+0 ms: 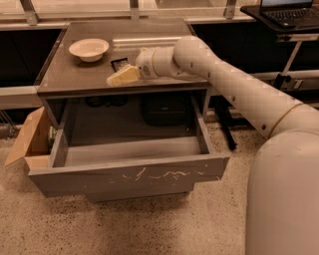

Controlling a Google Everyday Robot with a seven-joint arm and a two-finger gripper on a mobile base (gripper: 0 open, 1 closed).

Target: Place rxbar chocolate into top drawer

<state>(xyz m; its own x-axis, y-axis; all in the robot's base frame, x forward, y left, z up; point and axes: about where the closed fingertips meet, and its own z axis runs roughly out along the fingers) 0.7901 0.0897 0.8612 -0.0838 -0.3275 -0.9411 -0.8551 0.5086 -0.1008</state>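
The rxbar chocolate point(119, 63), a small flat black bar, lies on the grey cabinet top point(70, 79) right of the white bowl; my wrist covers part of it. My gripper point(121, 76) with pale yellow fingers reaches leftwards from the white arm and hovers over the front of the cabinet top, just in front of the bar. The top drawer point(124, 172) is pulled wide open below, grey, with pale scratches on its front panel. Its inside looks bare except for some dark things at the back.
A white bowl point(88, 49) stands at the back left of the cabinet top. A brown cardboard box point(27, 137) sits on the floor left of the drawer. A desk with a laptop point(286, 12) and a chair base stand at the right.
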